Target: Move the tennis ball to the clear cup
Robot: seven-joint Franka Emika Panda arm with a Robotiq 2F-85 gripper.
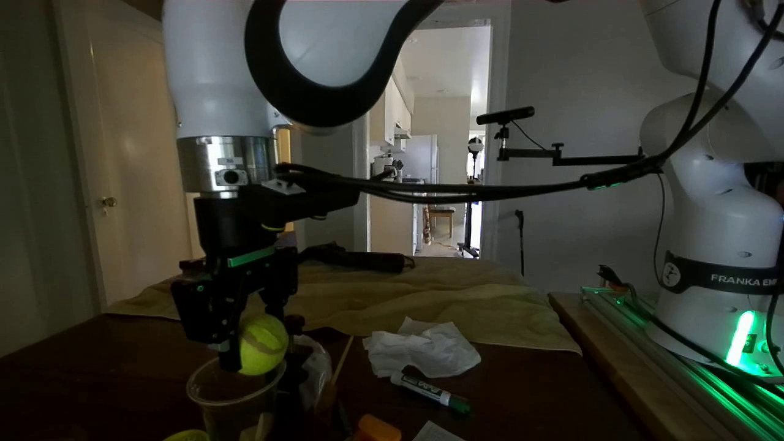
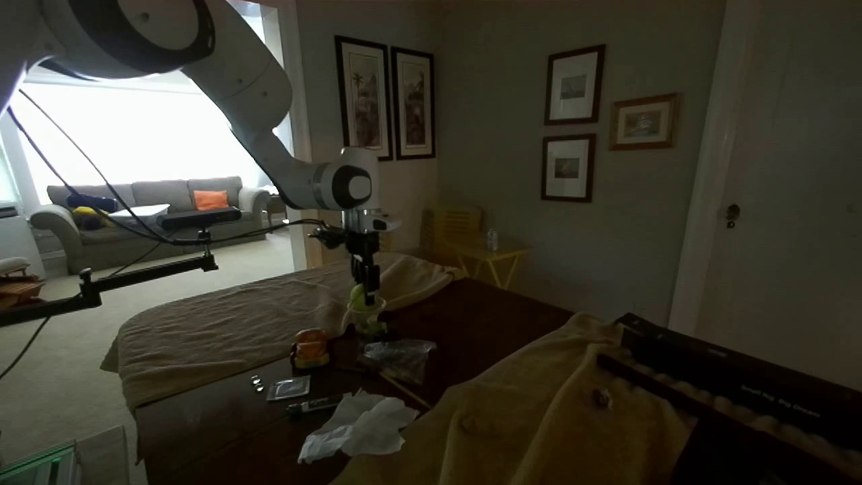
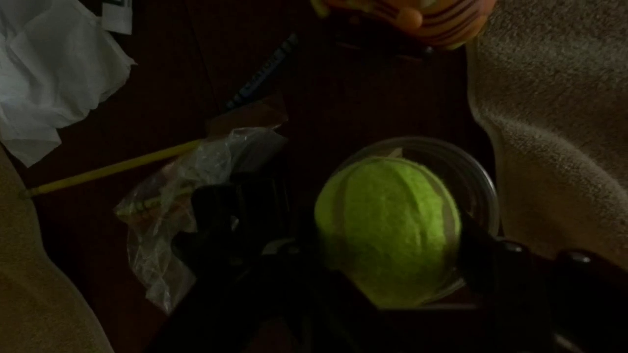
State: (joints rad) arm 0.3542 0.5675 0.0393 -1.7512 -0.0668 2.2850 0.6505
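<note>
1. Just 1 gripper (image 1: 261, 350), 1 tennis ball (image 3: 387, 225) and 1 clear cup (image 1: 229, 413).
2. Stick-shaped stuff: 1 marker (image 1: 424, 390), 1 crayon (image 3: 263, 71), 1 yellow stick (image 3: 115, 168) that I can make out.
3. Also 1 plastic bag (image 3: 162, 235), 1 flat square packet (image 2: 288, 389), 1 wad of white paper (image 1: 422, 350), 1 orange striped thing (image 3: 441, 22).
4. Tan cloths (image 2: 229, 330): 2.
5. A solid 5 framed pictures (image 2: 572, 86).
6. 1 couch (image 2: 159, 194), 1 orange pillow (image 2: 211, 200), 1 can (image 2: 492, 239).
7. Silver bits (image 2: 256, 380): 2 or 3, too tiny to count for sure.
</note>
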